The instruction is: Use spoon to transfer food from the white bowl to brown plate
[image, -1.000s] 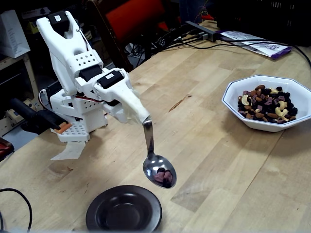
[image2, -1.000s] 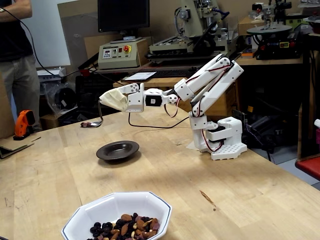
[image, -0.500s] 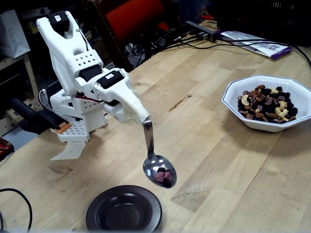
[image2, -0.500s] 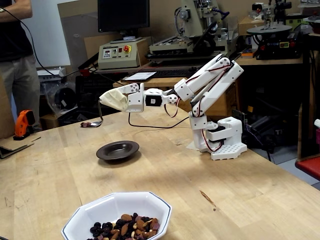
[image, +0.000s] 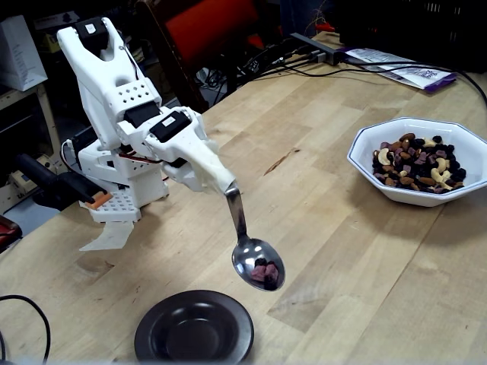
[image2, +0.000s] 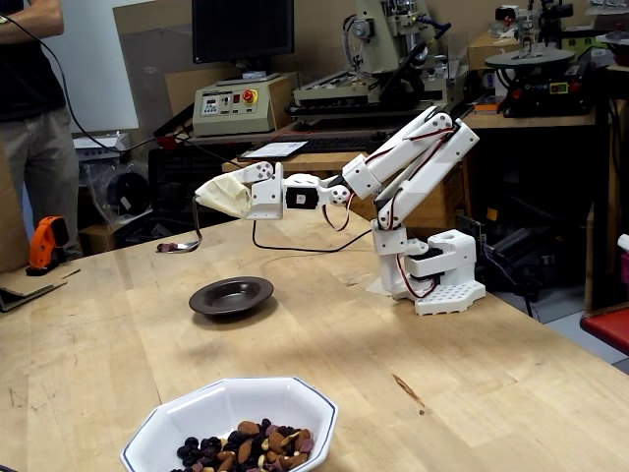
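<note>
Nearest the camera in a fixed view, the brown plate (image: 194, 329) sits empty on the wooden table (image: 358, 251), its sunken centre bare. Just above and to the right of it I hold the spoon (image: 253, 252) clear of the table, its oval bowl loaded with a few dark pieces of food (image: 264, 272). The spoon's slim handle rises into my gripper (image: 224, 185), where beige tape covers the end; my jaws are pressed around that taped handle. Behind that, my white arm (image: 122, 99) folds back to its base at the table's edge. Farther right, well apart from the plate, the white bowl (image: 421, 158) holds the rest of the nuts and dark pieces. From another fixed view, the spoon (image2: 183, 241) hangs above the table beyond the plate (image2: 231, 295), to its left, and the bowl (image2: 231, 425) sits closest to that camera.
</note>
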`<state>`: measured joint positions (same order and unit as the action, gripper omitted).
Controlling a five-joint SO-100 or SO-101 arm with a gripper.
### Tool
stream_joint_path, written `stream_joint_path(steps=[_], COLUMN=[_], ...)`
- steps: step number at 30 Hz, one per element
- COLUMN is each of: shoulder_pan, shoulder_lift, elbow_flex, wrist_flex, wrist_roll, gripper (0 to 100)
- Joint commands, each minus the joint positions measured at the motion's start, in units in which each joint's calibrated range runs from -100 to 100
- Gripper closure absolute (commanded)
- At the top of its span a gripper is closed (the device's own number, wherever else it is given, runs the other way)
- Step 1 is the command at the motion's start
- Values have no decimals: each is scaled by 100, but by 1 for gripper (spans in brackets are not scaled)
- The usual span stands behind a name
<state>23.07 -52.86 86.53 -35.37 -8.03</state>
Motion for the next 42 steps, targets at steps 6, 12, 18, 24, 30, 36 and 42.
stream_joint_path(steps=[6, 12, 18, 24, 30, 36, 42], shoulder_pan=[56, 56, 64, 138, 642, 812, 812], shoulder_lift=[-204, -204, -461, -1351, -1659, -1694, -1685], elbow_flex=[-87, -87, -87, -78, -78, -78, -78], wrist_flex=[-76, -76, -36, -5, 3, 3, 3], wrist_roll=[20, 24, 29, 29, 29, 29, 29], gripper=[96, 96, 96, 96, 96, 96, 96])
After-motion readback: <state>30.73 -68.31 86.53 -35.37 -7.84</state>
